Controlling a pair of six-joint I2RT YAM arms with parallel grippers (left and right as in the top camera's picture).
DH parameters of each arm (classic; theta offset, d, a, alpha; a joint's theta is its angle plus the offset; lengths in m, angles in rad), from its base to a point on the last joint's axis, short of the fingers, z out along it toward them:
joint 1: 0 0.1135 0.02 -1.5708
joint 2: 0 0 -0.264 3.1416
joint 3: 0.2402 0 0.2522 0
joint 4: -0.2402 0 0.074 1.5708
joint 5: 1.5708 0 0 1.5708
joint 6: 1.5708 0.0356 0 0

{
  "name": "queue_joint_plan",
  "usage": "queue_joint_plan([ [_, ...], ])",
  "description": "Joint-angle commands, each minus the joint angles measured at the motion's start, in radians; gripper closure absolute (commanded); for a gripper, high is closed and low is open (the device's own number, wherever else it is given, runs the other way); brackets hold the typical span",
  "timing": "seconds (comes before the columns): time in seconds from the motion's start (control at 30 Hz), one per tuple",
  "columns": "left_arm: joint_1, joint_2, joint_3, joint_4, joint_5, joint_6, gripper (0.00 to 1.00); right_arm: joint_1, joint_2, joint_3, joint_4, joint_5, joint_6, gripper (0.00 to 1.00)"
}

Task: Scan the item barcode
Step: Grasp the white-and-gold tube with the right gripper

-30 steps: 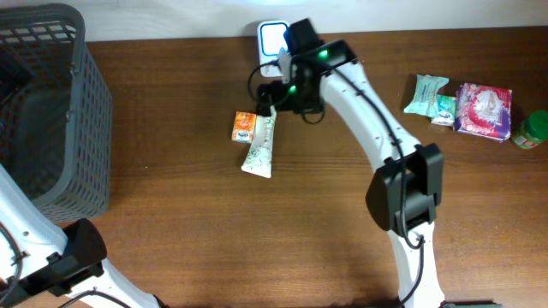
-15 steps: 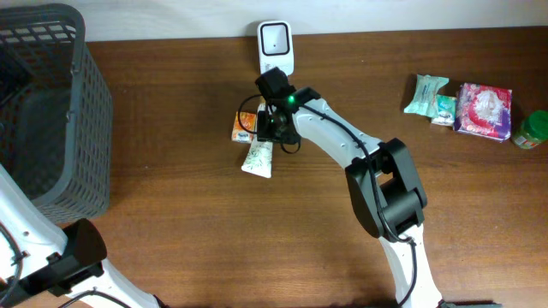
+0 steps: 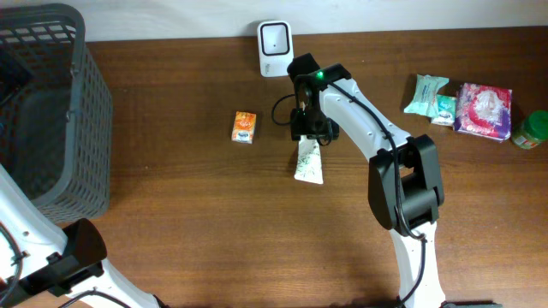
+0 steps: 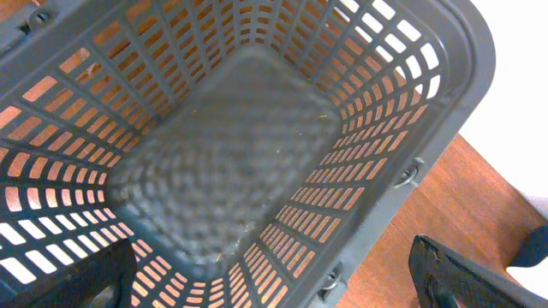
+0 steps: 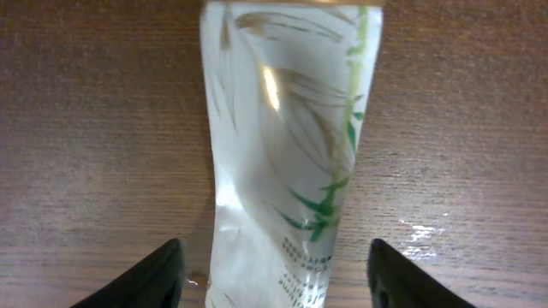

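Right wrist view: the tube (image 5: 282, 171) is seen flat on the counter (image 5: 86, 128), lengthwise between the jaws of the right end effector (image 5: 276, 250), which is released, with a gap on each side. It is judged light, soft and slick, best pinched near the stiffer cap end. The cap is cut off; no barcode can be made out. The left end effector (image 4: 270, 278) is spread wide over the basket (image 4: 428, 103)
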Motion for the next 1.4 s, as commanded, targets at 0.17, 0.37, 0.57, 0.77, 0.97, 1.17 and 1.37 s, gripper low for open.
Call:
queue_joint_plan([
  [0.17,0.002,-0.006,0.003,0.001,-0.005,-0.006,0.01,0.098,-0.014,0.093,-0.135,0.340,-0.060,0.34],
  [0.37,0.002,-0.006,0.003,0.001,-0.005,-0.006,0.01,0.198,-0.012,0.101,-0.035,0.382,-0.028,0.57],
  [0.57,0.002,-0.006,0.003,0.001,-0.005,-0.006,0.01,0.180,-0.012,-0.020,0.002,0.386,-0.003,0.48],
  [0.77,0.002,-0.006,0.003,0.001,-0.005,-0.006,0.01,0.075,-0.012,-0.070,0.006,0.354,-0.004,0.47],
  [0.97,0.002,-0.006,0.003,0.001,-0.005,-0.006,0.01,0.009,-0.012,-0.078,0.023,0.334,-0.004,0.69],
  [1.17,0.002,-0.006,0.003,0.001,-0.005,-0.006,0.01,-0.131,-0.014,-0.028,-0.131,0.333,-0.004,0.55],
  [1.37,0.002,-0.006,0.003,0.001,-0.005,-0.006,0.01,-0.016,-0.013,0.053,-0.188,0.311,-0.004,0.19],
])
